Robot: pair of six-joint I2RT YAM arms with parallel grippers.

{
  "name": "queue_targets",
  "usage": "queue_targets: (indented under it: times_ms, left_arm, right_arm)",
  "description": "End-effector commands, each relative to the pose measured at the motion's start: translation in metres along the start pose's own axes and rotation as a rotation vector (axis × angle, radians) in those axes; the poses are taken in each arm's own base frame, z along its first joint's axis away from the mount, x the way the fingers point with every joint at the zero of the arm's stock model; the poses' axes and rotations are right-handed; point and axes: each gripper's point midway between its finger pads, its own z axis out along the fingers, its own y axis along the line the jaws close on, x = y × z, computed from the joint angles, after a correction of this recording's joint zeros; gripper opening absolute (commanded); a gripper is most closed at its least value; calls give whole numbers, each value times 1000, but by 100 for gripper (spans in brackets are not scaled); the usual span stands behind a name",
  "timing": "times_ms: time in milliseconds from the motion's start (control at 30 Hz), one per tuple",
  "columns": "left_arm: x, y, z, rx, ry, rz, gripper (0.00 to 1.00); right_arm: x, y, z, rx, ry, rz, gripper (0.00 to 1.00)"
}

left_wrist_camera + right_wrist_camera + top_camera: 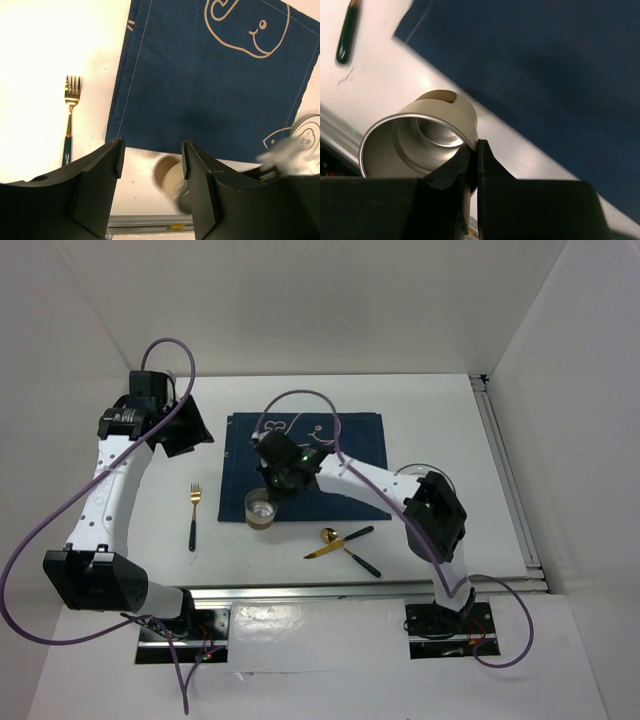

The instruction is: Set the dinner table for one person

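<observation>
A metal cup (262, 508) with a wooden base is in the air over the near-left corner of the navy placemat (340, 455) on the white dinner table (420, 400). My right gripper (278, 480) is shut on its rim. In the right wrist view one finger is inside the cup (420, 145) and one outside, where the right gripper (476, 150) pinches the wall. The left gripper (188, 430) hovers open at the placemat's far-left corner. In its wrist view the left gripper (151, 160) holds nothing, and the cup (175, 182) shows blurred between the fingers.
A gold fork (194, 515) with a dark handle lies left of the placemat. A gold spoon (330, 536) and knife (325, 552) lie crossed near the front edge. A white round dish (415, 473) is partly hidden behind the right arm. A metal rail (330, 590) runs along the near edge.
</observation>
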Motion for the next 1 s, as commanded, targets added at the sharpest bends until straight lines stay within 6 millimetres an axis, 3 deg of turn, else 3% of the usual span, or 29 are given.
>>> queue_targets:
  times_ms: [0, 33, 67, 133, 167, 267, 467, 500, 567, 633, 833, 867, 967]
  left_arm:
    - [-2, -2, 1, 21, -10, 13, 66]
    - [-2, -2, 1, 21, -10, 13, 66]
    - [-2, -2, 1, 21, -10, 13, 66]
    - [2, 0, 3, 17, 0, 12, 66]
    - [-1, 0, 3, 26, -6, 6, 66]
    - [11, 5, 10, 14, 20, -18, 66]
    - [24, 14, 20, -2, 44, -3, 66]
    - [23, 16, 20, -13, 39, -2, 66]
    - [28, 25, 21, -57, 52, -13, 67]
    - [37, 30, 26, -69, 77, -15, 69]
    - [52, 41, 34, -112, 112, -27, 75]
    - [50, 45, 34, -141, 98, -46, 76]
    - [63, 63, 33, -212, 103, -102, 80]
  right_arm:
    - [-58, -75, -50, 130, -138, 124, 0]
    - [-66, -92, -53, 150, -153, 144, 0]
    - [-75, -127, -59, 203, -166, 187, 0]
    - [-82, -168, -62, 281, -165, 223, 0]
    - [-89, -204, -67, 335, -183, 278, 0]
    - [-103, -264, -75, 383, -206, 353, 0]
    - [-108, -344, -69, 446, -215, 471, 0]
    - [-114, -350, -70, 450, -232, 477, 0]
    - [-106, -362, -56, 470, -194, 492, 0]
    - [-109, -380, -56, 485, -206, 513, 0]
    - [-105, -403, -26, 522, -196, 534, 0]
    - [-110, -402, -28, 520, -210, 532, 2]
    - [-110, -400, -22, 496, -208, 531, 50]
